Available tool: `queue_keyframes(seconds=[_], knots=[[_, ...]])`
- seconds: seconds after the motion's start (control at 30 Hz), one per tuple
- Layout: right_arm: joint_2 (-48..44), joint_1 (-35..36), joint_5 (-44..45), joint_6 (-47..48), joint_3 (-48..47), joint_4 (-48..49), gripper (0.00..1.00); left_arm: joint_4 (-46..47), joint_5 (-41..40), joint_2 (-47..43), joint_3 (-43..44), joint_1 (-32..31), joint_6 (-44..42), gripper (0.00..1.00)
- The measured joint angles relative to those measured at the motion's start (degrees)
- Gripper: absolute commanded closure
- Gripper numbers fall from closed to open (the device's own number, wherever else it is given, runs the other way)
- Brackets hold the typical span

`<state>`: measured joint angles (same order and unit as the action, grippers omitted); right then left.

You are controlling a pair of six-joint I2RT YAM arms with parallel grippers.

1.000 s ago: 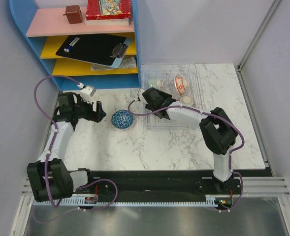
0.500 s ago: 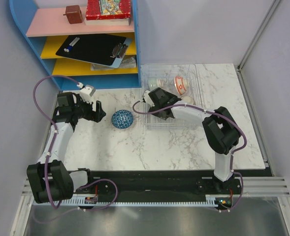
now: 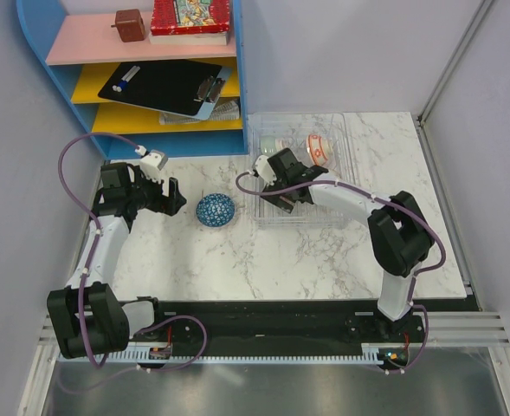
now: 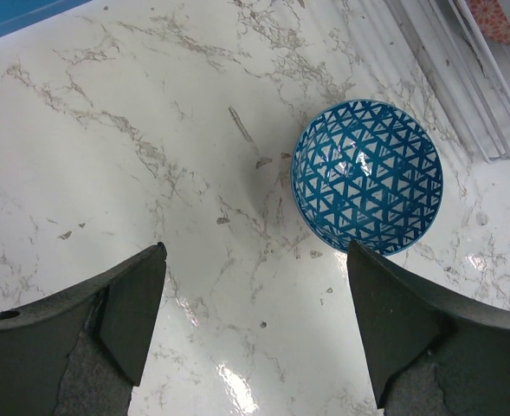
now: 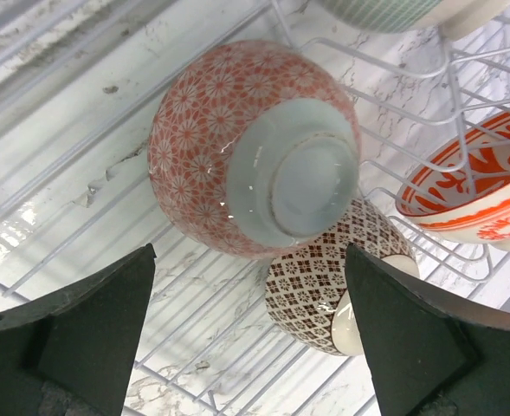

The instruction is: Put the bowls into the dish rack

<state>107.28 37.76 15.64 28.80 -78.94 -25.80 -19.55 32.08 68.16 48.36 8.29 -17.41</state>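
My right gripper [image 5: 250, 251] is released, its jaws spread wide and holding nothing. It hangs over the near left part of the dish rack [image 3: 348, 130], and my wrist view looks down at a slant between the two dark fingers [image 5: 90, 338]. Framed between them, past the tips, lies the orange-red floral bowl [image 5: 194, 147], tipped on its side on the white wire rungs with its pale foot ring turned up toward me. As far as I can see, neither finger touches it. A brown lattice-patterned bowl [image 5: 311, 286] sits just beside it, partly tucked under its edge. Further along is a white bowl with red marks [image 5: 471, 195], standing on edge between the wires. A pale green bowl [image 5: 376, 10] shows only its rim at the top of my view.

My left gripper [image 4: 256, 251] is also released and empty, with its jaws wide apart. It hovers above the marble table [image 3: 324, 260], clear of the surface. One bowl is not in the rack: a blue bowl with a white triangle pattern [image 4: 367, 178]. It stands upright on the table just beyond my left fingertips, to the right of that gripper and to the left of the rack. From above, it lies between my two grippers. At the far left corner stands the blue shelf unit [image 3: 29, 43].
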Motion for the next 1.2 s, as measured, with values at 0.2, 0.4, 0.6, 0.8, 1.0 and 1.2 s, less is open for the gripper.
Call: queue_keyframes(seconds=[0.2,0.4,0.6,0.8,1.0,1.2], knots=[[-1.60,-0.44,0.33,-2.10,-2.49,-0.83,0.02,0.00,0.00,0.00,0.00,0.00,0.00,0.09],[-1.70,-2.16,10.05,-2.45,-3.87,0.96,0.02,0.00,0.07,0.00,0.00,0.00,0.00,0.09],[-1.09,-3.50,18.43,-2.54,-3.87,3.61,0.02,0.00,0.39,0.00,0.00,0.00,0.00,0.09],[2.16,-3.52,20.87,-3.69,-3.87,5.84,0.02,-0.02,1.03,0.00,0.00,0.00,-0.02,0.09],[3.67,-3.43,20.04,-5.62,-3.87,6.01,0.03,-0.02,1.14,0.00,-0.02,0.00,-0.02,0.09],[3.67,-3.28,17.07,-7.50,-3.87,6.12,0.03,0.00,1.31,0.00,-0.02,0.00,-0.02,0.09]])
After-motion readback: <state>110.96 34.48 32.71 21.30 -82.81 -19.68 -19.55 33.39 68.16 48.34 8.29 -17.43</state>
